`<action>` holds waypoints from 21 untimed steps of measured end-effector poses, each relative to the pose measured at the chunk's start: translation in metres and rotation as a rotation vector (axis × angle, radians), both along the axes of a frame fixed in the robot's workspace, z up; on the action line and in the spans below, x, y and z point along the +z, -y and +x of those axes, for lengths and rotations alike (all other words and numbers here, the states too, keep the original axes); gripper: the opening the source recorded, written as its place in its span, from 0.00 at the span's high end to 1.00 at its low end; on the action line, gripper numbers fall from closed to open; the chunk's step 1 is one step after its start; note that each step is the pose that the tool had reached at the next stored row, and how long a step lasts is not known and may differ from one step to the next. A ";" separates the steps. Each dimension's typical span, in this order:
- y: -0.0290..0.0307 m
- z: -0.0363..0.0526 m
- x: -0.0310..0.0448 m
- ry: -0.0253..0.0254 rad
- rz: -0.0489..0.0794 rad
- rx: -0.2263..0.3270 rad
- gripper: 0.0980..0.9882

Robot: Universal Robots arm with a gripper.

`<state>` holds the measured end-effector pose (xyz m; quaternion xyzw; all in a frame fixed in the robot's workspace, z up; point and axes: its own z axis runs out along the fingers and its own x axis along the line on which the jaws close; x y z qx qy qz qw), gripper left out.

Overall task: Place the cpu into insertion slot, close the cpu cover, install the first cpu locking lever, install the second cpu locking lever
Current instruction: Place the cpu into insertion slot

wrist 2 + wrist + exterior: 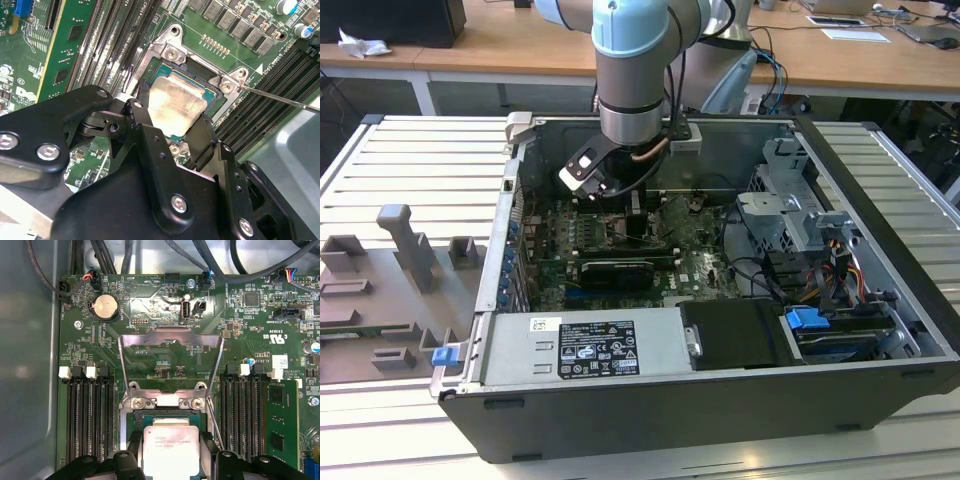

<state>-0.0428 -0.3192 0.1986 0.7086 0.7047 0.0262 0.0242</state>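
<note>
The cpu (171, 452), a silvery-beige square chip, lies in the insertion slot (165, 416) on the green motherboard. My gripper (171, 460) straddles it, one black finger (141, 102) against each opposite edge (202, 137), shut on the cpu (175, 107). The cpu cover (170, 336), a thin silvery frame with an open window, stands flipped back from its hinge beyond the slot. A thin metal locking lever (280, 97) sticks out past one socket corner. In the exterior view the gripper (638, 225) reaches down into the open computer case (840, 160).
Black memory slots (90, 420) flank the socket on both sides, with a green memory module (282, 425) in one. A coin battery (106, 306) and cables (240, 265) lie beyond the cover. The power supply (590, 348) and drive cage (790, 210) crowd the case.
</note>
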 end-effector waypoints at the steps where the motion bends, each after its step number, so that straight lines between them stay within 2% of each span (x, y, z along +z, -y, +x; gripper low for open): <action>1: 0.0000 0.0000 0.0000 0.0000 0.000 0.000 0.50; 3: -0.0001 0.0001 -0.0003 0.0004 0.001 0.000 0.49; 4: -0.0002 0.0000 -0.0001 0.0000 0.000 0.000 0.42; 8: -0.0018 0.0000 0.0000 0.0000 0.001 0.000 0.42; 14: -0.0036 0.0000 -0.0001 0.0002 0.010 0.000 0.42; 21: -0.0031 -0.0001 0.0024 -0.0001 0.010 0.000 0.42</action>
